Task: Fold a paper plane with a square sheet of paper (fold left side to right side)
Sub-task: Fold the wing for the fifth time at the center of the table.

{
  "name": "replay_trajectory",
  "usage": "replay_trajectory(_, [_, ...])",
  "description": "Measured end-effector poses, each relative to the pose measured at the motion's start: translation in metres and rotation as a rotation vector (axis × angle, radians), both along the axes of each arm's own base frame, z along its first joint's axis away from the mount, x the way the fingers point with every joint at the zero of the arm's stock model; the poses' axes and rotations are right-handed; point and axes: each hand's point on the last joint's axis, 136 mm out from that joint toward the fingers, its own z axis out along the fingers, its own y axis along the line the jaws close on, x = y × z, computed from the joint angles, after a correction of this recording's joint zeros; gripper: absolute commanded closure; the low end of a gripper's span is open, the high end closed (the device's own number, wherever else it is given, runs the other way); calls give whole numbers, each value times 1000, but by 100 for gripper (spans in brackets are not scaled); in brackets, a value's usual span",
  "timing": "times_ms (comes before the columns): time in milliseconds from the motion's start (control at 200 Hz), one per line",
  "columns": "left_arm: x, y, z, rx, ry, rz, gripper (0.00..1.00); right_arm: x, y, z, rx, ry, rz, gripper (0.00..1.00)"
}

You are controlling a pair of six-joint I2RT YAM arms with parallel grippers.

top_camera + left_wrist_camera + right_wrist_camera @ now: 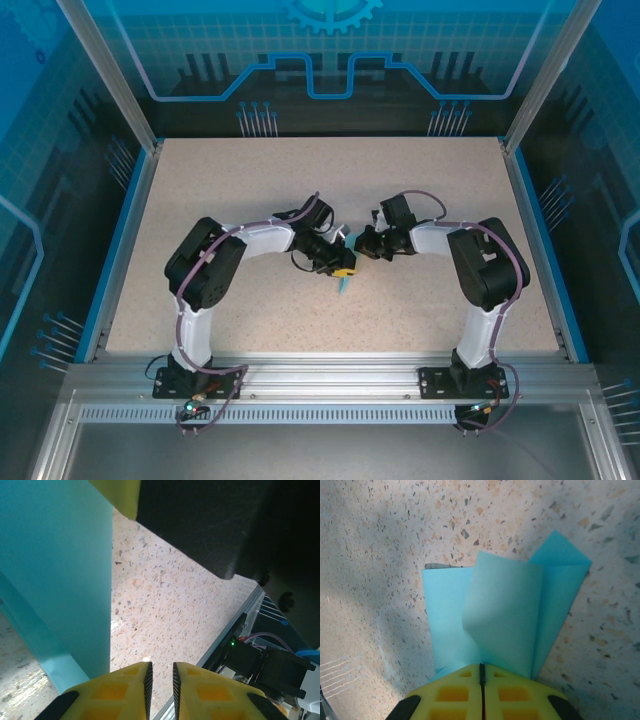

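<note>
The paper plane, half made and tapering, sits near the middle of the table, somewhat closer to the near edge than the far one, between the two arms. The right gripper has its jaws pressed together at the paper's narrow end and appears to pinch the stacked layers there. That would anchor the creases while a loose flap curls up above. The left gripper has its jaws almost together with a thin gap, and I see no paper inside it. The blue sheet stands just beside its left fingertip. I judge the left arm is placed to catch or flatten that side and carry it across to the right. The risk is thin paper slipping or buckling rather than creasing.
</note>
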Motion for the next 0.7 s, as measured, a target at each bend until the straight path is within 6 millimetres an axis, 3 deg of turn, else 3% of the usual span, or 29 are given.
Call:
replay_trajectory(285, [-1,6,-18,54,22,14,78,0,0,0,-2,-4,5,93])
replay_trajectory(700, [-3,7,-26,78,25,11,78,0,0,0,-2,-4,6,93])
